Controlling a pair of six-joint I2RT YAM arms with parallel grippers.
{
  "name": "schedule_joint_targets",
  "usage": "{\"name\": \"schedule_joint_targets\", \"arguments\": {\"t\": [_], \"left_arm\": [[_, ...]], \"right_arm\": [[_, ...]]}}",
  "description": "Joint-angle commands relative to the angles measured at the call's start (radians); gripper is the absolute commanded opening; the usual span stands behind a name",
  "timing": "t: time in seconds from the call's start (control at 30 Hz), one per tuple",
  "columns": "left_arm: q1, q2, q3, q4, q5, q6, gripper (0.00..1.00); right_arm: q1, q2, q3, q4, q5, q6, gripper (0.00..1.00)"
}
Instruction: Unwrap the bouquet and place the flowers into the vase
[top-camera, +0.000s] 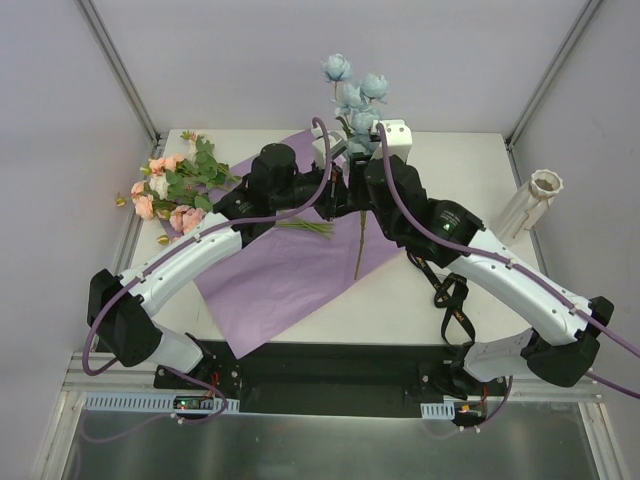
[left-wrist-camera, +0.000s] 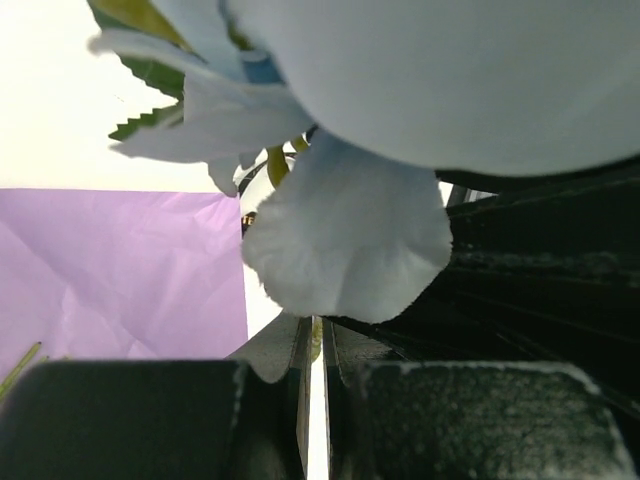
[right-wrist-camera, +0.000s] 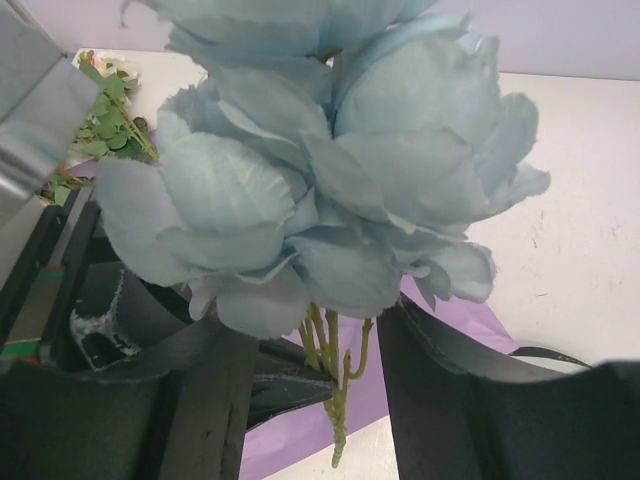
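Top external view: the blue flowers stand upright in the air above the far edge of the purple paper, with their thin stem hanging down over it. The left hand is pinched shut, seemingly on that stem. The right hand gapes around the stem without touching it. The spray looks light and wiry with soft heads, so grip it low on the stem, never by the petals. The pink flowers lie off the paper's far left corner. The vase stands well right of the paper on the pale worktop, which has plain walls around it.
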Motion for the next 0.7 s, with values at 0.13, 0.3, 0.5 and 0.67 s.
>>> {"name": "schedule_joint_targets", "arguments": {"t": [0.13,0.3,0.5,0.67], "left_arm": [[-0.020,-0.005,0.003,0.035,0.011,0.023,0.00],[-0.020,0.000,0.009,0.035,0.023,0.006,0.00],[-0.019,-0.002,0.014,0.026,0.041,0.015,0.19],[-0.019,-0.022,0.008,0.025,0.051,0.044,0.55]], "right_arm": [[-0.025,0.013,0.031,0.045,0.015,0.009,0.46],[-0.028,0.013,0.023,0.045,0.017,0.006,0.25],[-0.047,-0.016,0.014,0.036,0.035,-0.042,0.01],[-0.136,-0.120,-0.032,0.032,0.064,-0.167,0.01]]}}
